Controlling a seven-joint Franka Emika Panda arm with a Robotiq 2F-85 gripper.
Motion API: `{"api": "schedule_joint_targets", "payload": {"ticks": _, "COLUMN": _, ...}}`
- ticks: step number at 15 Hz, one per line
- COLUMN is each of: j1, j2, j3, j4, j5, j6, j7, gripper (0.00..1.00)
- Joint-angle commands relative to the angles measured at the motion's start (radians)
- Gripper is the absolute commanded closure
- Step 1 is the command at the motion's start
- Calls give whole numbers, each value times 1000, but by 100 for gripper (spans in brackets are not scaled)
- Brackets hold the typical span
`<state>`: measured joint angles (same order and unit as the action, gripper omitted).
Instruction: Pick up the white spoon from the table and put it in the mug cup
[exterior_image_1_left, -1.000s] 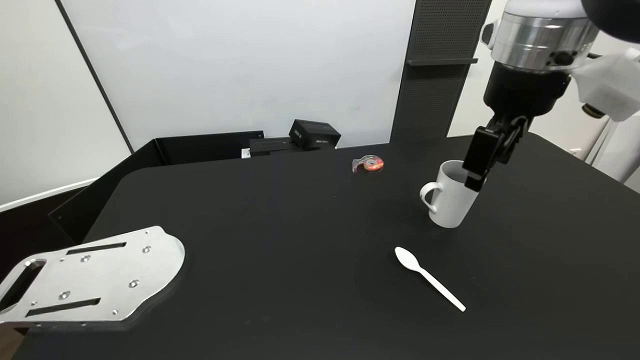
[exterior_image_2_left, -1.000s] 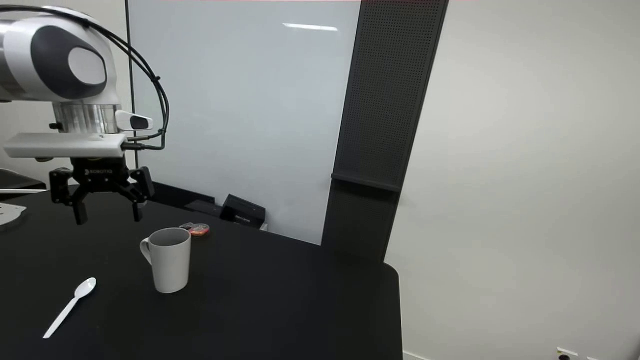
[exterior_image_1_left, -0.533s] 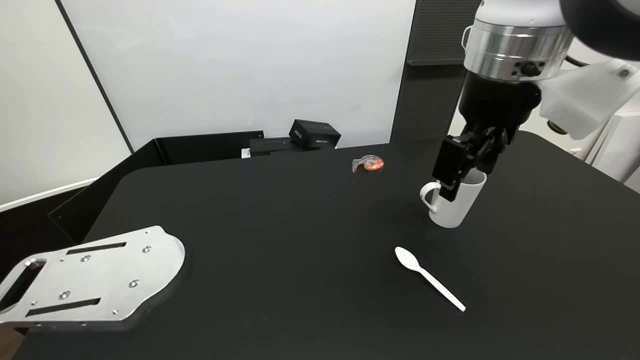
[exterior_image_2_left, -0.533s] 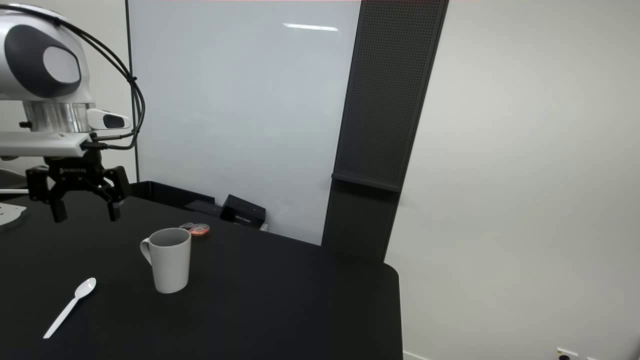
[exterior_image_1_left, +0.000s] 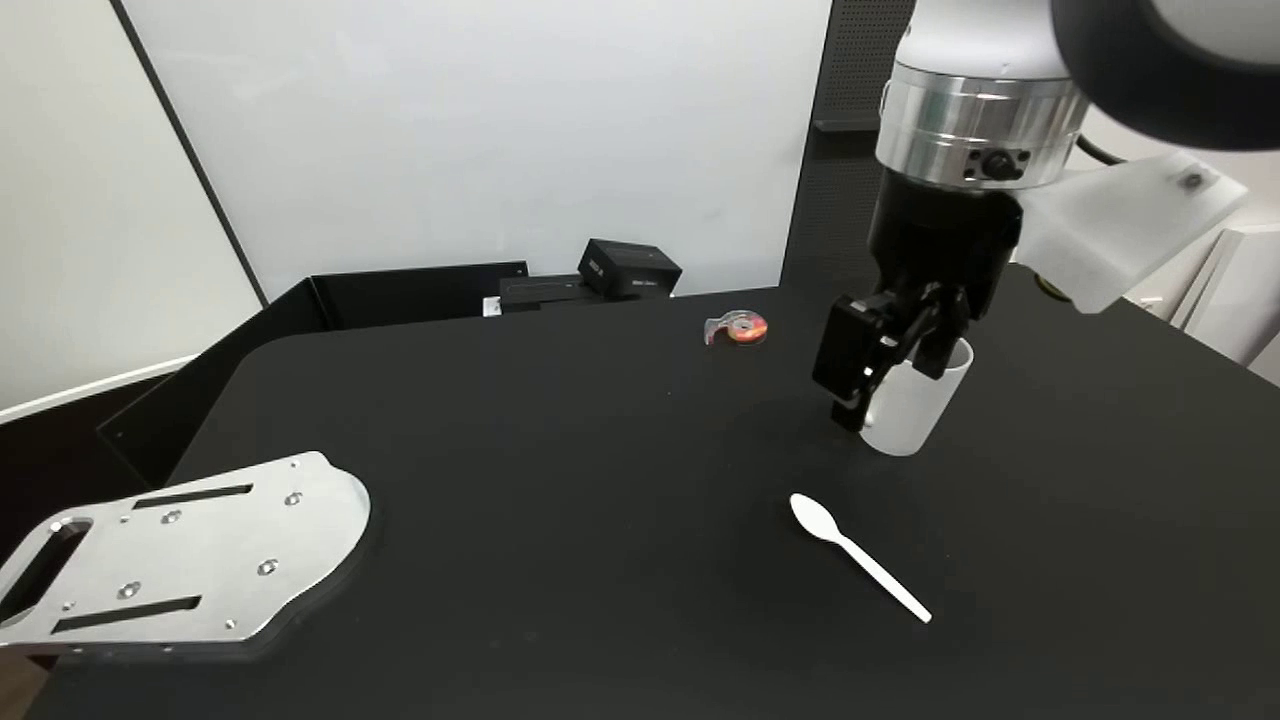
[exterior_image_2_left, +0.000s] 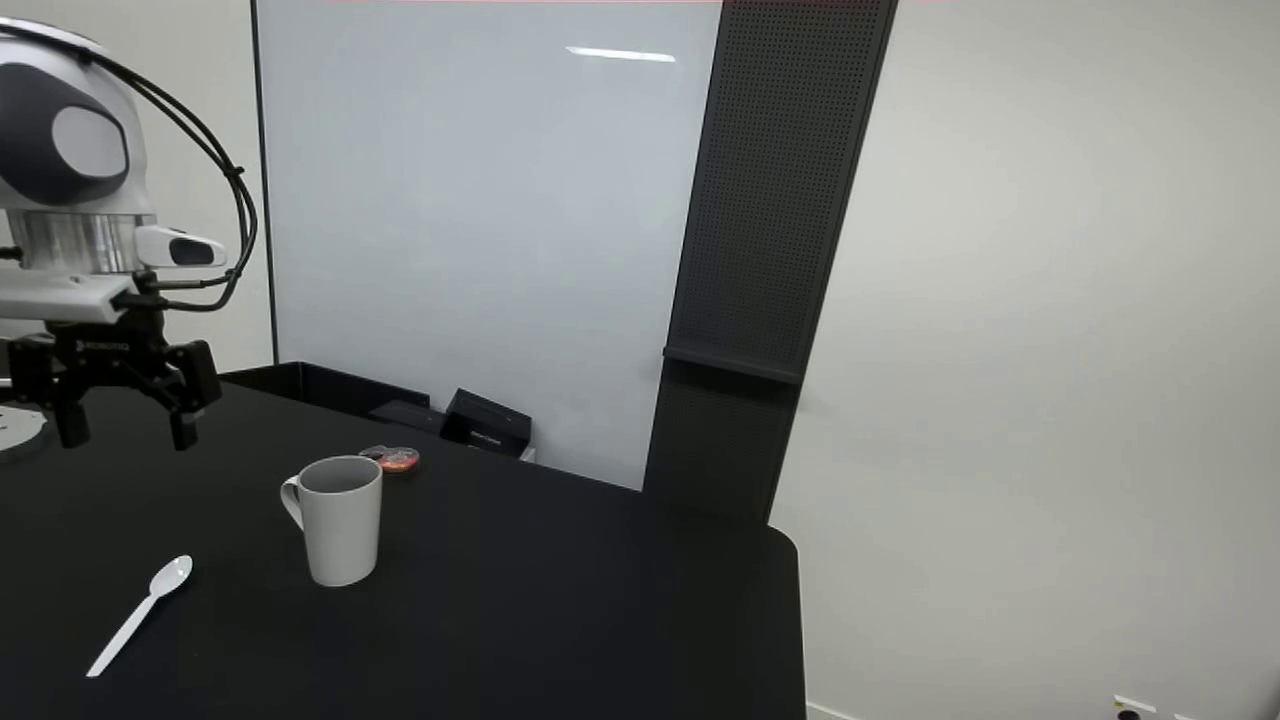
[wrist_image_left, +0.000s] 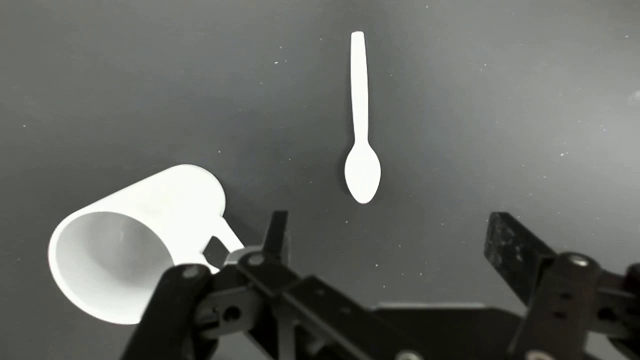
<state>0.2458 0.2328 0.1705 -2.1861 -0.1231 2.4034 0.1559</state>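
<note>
Matte black tabletop with rounded corners (exterior_image_1_left: 560, 560), large pale panel (exterior_image_1_left: 480, 130) behind it. Slim all-white spoon (wrist_image_left: 360, 117) lies flat on the table, near an upright plain white cylindrical mug with one loop handle (exterior_image_2_left: 342, 525). Black two-fingered Robotiq gripper (wrist_image_left: 389, 222) hangs above; fingers wide apart, holding nothing. Step in hand, as I judge it: reaching for the spoon. Wrist view puts the bowl end nearest the gripper. Best to go on over the handle, fingers straddling it, descend until the tips nearly graze the table, then pinch; a grip taken too high would likely slip. Main obstacle: the mug, its loop partly hidden by one finger in the wrist view; lowering right here might clip it. Well apart from the spoon: clear tape dispenser with orange-red roll (exterior_image_1_left: 748, 330), flat silver-grey slotted plate (exterior_image_1_left: 200, 555).
</note>
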Motion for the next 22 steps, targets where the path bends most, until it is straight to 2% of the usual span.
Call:
{"api": "schedule_joint_targets", "payload": {"ticks": 1, "j1": -3, "j2": 28, "j3": 10, "j4": 33, "j5": 32, "j6": -11, "j7": -12, "gripper": 0}}
{"api": "schedule_joint_targets", "payload": {"ticks": 2, "j1": 1, "j2": 9, "j3": 4, "j4": 4, "j5": 12, "j6": -2, "j7": -2, "gripper": 0}}
{"api": "schedule_joint_targets", "payload": {"ticks": 15, "j1": 2, "j2": 30, "j3": 1, "j4": 19, "j5": 16, "j6": -6, "j7": -7, "gripper": 0}}
{"api": "schedule_joint_targets", "payload": {"ticks": 22, "j1": -18, "j2": 114, "j3": 6, "j4": 11, "j5": 49, "j6": 107, "j7": -94, "gripper": 0}}
